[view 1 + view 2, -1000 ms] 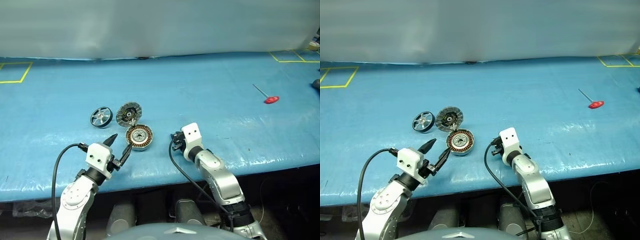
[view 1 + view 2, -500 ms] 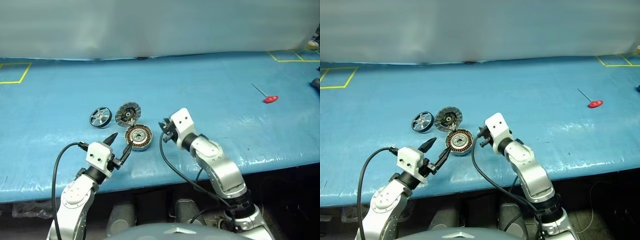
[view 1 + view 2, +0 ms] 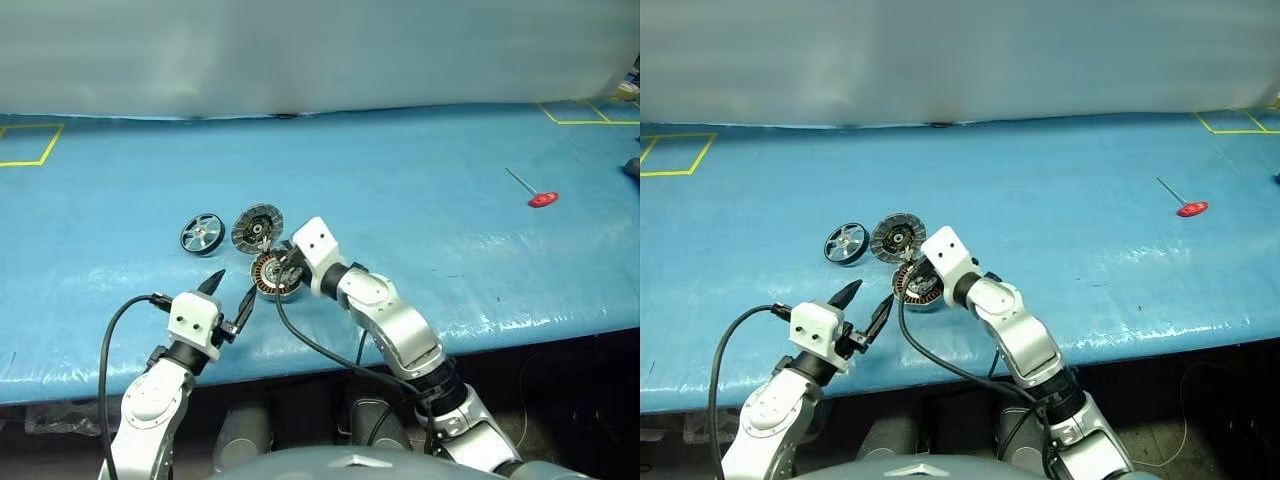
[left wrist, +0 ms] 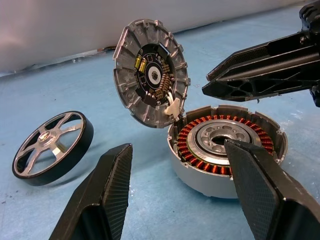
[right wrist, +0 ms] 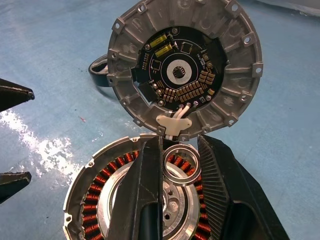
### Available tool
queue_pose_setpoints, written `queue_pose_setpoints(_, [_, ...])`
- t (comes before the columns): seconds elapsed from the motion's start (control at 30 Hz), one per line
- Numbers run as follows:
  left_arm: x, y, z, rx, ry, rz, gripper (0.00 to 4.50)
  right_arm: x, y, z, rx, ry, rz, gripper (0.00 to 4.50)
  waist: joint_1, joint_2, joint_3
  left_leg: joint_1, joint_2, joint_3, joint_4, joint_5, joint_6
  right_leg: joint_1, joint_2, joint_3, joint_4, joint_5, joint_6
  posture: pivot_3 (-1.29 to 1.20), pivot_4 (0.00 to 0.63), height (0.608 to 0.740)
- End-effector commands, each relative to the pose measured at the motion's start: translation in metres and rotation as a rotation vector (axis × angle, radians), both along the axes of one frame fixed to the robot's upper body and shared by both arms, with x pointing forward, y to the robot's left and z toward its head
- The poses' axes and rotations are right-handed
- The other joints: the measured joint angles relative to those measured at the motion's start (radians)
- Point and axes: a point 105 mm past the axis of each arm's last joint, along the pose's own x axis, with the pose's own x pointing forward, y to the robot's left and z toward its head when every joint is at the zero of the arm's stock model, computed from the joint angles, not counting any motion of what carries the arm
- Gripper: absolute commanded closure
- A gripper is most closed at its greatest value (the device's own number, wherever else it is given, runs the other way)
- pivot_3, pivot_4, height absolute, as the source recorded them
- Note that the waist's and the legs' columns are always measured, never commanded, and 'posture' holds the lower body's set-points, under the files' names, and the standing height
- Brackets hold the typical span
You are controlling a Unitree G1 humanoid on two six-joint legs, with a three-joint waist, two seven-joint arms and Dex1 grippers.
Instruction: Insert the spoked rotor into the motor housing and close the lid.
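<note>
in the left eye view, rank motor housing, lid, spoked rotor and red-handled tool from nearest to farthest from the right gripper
1. motor housing, right at the right gripper
2. lid, propped open just beyond
3. spoked rotor, farther left
4. red-handled tool, far right

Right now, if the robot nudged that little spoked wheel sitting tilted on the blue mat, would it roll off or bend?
The spoked rotor sits tilted on its rim, so it could roll or tip over. Its metal spokes look stiff, unlikely to bend.
</note>
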Motion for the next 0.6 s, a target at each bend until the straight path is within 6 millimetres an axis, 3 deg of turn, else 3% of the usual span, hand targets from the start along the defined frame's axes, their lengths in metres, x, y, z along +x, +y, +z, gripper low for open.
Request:
queue_pose_setpoints(0.03, [-0.003,-0.004,0.01,-0.021,-0.042,-0.013,1.29,-0.008,0.01,0.001,0.026,-0.004,0.046,3.83,-0.001,0.0,0.0,0.0,0.0,0.0,0.0,0.0,0.0,0.0,0.0,0.0,0.0,0.0,0.0,0.0,0.15,0.74])
queue_pose_setpoints(0.3, [-0.006,-0.011,0.006,-0.073,0.009,-0.078,1.29,-0.012,0.014,-0.014,0.014,0.044,0.06,3.83,-0.001,0.0,0.0,0.0,0.0,0.0,0.0,0.0,0.0,0.0,0.0,0.0,0.0,0.0,0.0,0.0,0.15,0.74])
queue_pose_setpoints(0.6, [-0.006,-0.015,0.005,-0.079,0.015,-0.09,1.29,-0.004,0.012,-0.019,0.011,0.048,0.029,3.83,-0.001,0.0,0.0,0.0,0.0,0.0,0.0,0.0,0.0,0.0,0.0,0.0,0.0,0.0,0.0,0.0,0.15,0.74])
